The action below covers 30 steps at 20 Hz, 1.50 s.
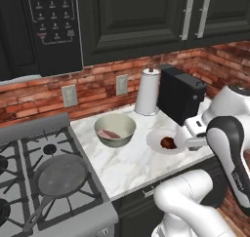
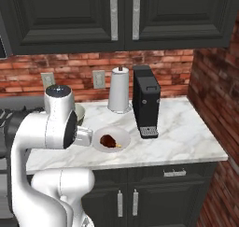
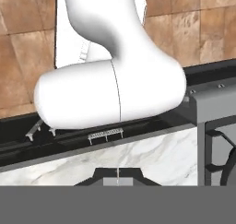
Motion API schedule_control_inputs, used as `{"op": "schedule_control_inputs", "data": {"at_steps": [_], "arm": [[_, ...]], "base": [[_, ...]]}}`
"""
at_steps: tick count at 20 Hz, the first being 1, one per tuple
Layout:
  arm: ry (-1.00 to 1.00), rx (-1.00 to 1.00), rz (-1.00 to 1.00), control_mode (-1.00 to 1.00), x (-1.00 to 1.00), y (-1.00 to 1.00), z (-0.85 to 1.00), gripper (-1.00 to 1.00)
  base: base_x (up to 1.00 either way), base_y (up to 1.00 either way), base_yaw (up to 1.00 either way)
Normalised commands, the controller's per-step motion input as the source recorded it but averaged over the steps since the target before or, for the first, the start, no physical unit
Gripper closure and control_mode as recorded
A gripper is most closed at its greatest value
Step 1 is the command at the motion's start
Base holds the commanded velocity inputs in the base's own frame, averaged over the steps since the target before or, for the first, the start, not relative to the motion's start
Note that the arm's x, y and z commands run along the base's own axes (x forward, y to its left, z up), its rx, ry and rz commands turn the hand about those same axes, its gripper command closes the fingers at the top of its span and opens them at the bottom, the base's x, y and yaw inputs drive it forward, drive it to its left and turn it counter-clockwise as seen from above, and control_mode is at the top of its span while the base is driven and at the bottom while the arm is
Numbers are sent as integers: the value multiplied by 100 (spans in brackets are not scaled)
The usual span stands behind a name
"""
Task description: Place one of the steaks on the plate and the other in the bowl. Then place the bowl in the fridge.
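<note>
The bowl [image 1: 115, 130] stood on the marble surface [image 1: 127, 163] just right of the stove [image 1: 44, 182], and one steak [image 1: 108, 134] lay inside it. The plate [image 1: 166, 141] sat to the bowl's right, in front of the black coffee machine [image 1: 180, 94], with a chicken drumstick [image 1: 168, 143] resting on it. In the right base view the plate [image 2: 111, 139] and its drumstick [image 2: 108, 140] lay just beside the arm's wrist. The tool [image 3: 118, 176] was pressed together with nothing between its tips, pointing over the surface's front edge. A paper towel roll [image 1: 148, 91] stood by the brick wall, and a grey pan [image 1: 62, 175] rested on the stove
</note>
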Motion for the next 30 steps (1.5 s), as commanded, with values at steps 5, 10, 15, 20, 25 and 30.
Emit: {"op": "schedule_control_inputs", "data": {"at_steps": [5, 10, 15, 20, 25, 30], "arm": [[0, 16, 0, -100, 6, -2, 20, -100], [0, 17, -4, -100, 22, -6, 5, -100], [0, 10, -20, -100, 55, 0, -1, -100], [8, 9, -17, -100, 32, -10, -11, -100], [11, 0, -1, -100, 30, 36, -7, -100], [1, 0, -1, -100, 22, 24, 0, -100]], "base": [[0, 0, 0], [0, 0, 0], [0, 0, 0], [0, 0, 0], [0, 0, 0], [0, 0, 0]]}}
